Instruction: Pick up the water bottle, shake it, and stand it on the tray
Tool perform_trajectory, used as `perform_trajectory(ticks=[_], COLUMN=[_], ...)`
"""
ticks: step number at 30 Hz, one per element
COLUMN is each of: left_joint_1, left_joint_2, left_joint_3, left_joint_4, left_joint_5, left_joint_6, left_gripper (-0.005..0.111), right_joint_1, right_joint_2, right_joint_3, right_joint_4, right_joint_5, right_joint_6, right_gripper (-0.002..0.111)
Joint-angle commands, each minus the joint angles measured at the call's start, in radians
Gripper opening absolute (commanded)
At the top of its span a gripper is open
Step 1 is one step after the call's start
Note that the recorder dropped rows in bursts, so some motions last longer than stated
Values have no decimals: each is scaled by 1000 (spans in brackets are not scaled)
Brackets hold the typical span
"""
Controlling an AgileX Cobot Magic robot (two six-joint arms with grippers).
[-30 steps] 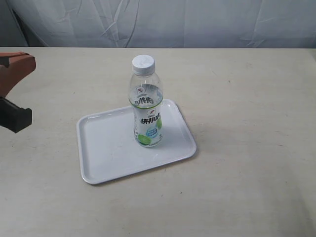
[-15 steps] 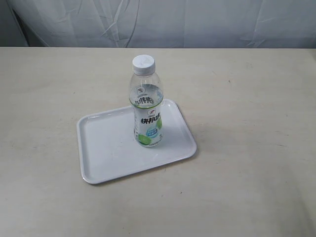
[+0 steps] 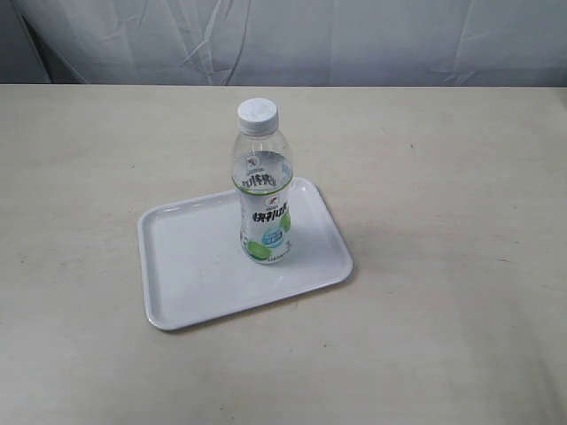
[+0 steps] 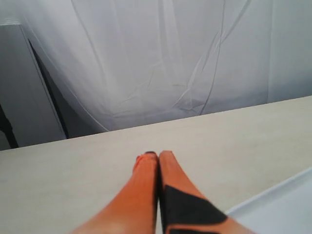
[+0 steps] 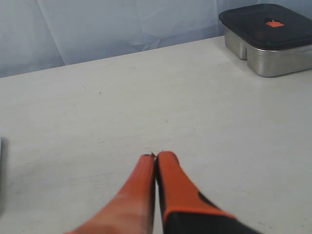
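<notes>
Water bottle [image 3: 263,190] is our focus, and we find it upright on the tray [image 3: 190,266], cap up, long axis vertical, label facing us. It stands on the part of the tray nearest the table's right edge. The tray itself lies about mid-table, well clear of the far edge.

Neither arm shows in the exterior view, so we go to the wrists. The left gripper [image 4: 157,155] has its orange fingers pressed together with nothing between them. It sits well above the table, pointing roughly level toward the far edge and the curtain. A corner of the tray's rim lies just beside it, though the bottle is out of that picture.

Over to the right gripper [image 5: 155,155]: also closed tight and empty, lower and level, with bare tabletop ahead. A lidded metal container [image 5: 268,39] sits well away near the far edge.

We judge the left arm the nearer one. For any further grasp, its jaws would have to spread and come in sideways against the standing bottle. As it stands, the placing looks done to us. Whether the shake happened, we cannot tell.
</notes>
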Motion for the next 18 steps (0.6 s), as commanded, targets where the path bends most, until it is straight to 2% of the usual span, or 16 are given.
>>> perform_trajectory(ticks=[1, 8, 12, 18], left_joint_1=[41, 116, 154, 169], left_joint_2=[-67, -163, -217, -272], left_joint_3=[83, 148, 170, 186], left_joint_4=[-85, -169, -220, -277], left_joint_5=[-84, -71, -9, 50], left_joint_6=[57, 121, 133, 178], left_gripper=[0, 0, 0, 0], right_joint_1=[-5, -5, -5, -5], right_joint_2=[-3, -3, -3, -3], right_joint_3=[1, 1, 1, 1], right_joint_4=[0, 0, 0, 0], right_joint_5=[-9, -9, -9, -9], right_joint_6=[-5, -5, -5, -5], right_gripper=[4, 4, 4, 4])
